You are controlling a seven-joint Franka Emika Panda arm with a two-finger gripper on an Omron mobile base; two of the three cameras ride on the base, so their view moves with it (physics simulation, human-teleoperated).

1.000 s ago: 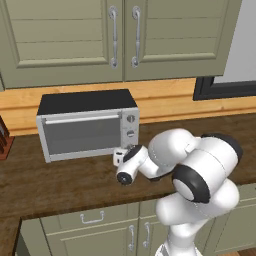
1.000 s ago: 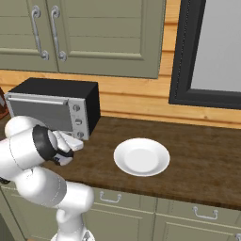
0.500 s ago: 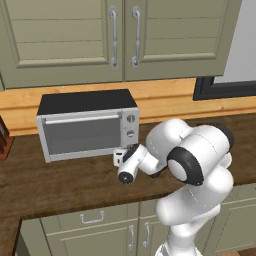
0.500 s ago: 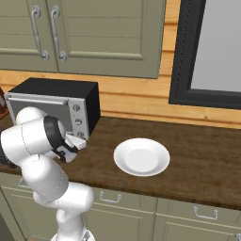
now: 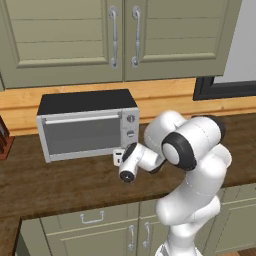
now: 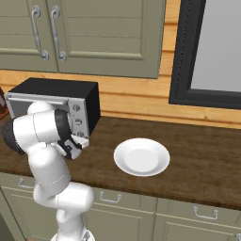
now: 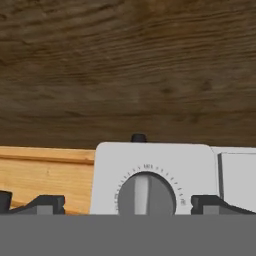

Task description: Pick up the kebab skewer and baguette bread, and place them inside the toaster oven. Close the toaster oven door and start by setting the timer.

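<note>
toaster oven (image 5: 87,127) shut on the counter, gripper (image 5: 118,158) held at its knob column

the toaster oven is seen standing on the dark wooden counter (image 5: 60,185) against the wood-panelled wall, below the green cupboards (image 5: 115,35); its door (image 5: 82,132) is closed upright, with the bar handle across the top. a round knob (image 7: 146,194) on the white panel is framed between the two dark fingertips (image 7: 45,202) in the hand view, so the gripper is spread wide, with nothing clasped; whether the knob is touched cannot be told. in the left base view the gripper is placed just in front of the lower right corner of the oven. a white plate (image 6: 141,156) is seen bare on the counter, well apart to the right of the oven.
</note>
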